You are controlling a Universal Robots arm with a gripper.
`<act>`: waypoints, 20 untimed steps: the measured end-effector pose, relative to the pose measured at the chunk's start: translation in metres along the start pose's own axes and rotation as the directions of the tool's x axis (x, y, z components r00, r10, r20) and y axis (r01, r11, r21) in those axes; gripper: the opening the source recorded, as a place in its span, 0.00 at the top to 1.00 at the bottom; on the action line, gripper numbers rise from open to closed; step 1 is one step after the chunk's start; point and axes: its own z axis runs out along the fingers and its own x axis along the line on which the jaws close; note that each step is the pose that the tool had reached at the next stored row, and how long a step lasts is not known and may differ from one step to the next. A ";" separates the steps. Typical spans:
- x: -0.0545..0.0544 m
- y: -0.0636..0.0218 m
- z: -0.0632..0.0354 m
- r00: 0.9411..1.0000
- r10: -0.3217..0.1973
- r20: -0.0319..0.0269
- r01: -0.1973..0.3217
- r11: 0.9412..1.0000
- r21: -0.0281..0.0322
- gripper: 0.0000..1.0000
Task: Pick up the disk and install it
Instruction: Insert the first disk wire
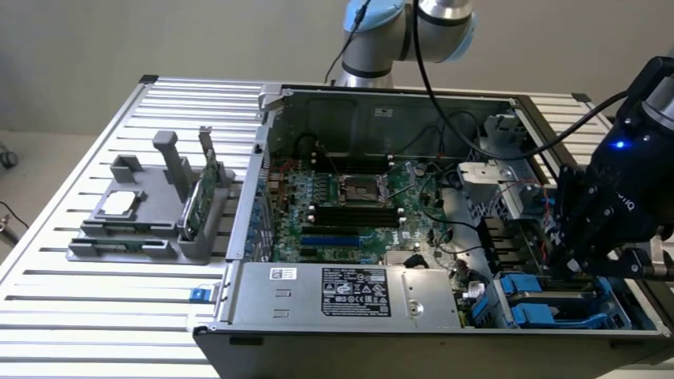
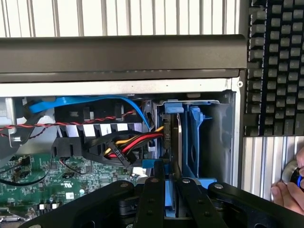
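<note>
The disk (image 2: 171, 137) is seen edge-on in the wrist view, a thin grey slab with a blue carrier frame, standing upright in the drive bay at the corner of the open computer case. My gripper (image 2: 166, 167) is shut on its near edge, one black finger on each side. In the exterior view my gripper (image 1: 579, 264) hangs low over the blue drive bay (image 1: 542, 304) at the case's front right corner and hides the disk there.
A second blue carrier (image 2: 195, 137) stands beside the disk. Red, yellow and black cables (image 2: 128, 145) run close to the bay. A grey holder (image 1: 137, 225) with a small chip and a green card sits at the exterior view's left. A hand (image 2: 287, 192) rests near a keyboard (image 2: 275, 61).
</note>
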 end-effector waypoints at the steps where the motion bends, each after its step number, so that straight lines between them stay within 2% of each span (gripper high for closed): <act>1: 0.000 0.0003 0.0007 1.000 -0.001 0.000 0.001 1.000 0.000 0.84; 20: 0.000 0.0037 0.0073 1.000 -0.016 -0.002 0.016 1.000 -0.001 0.84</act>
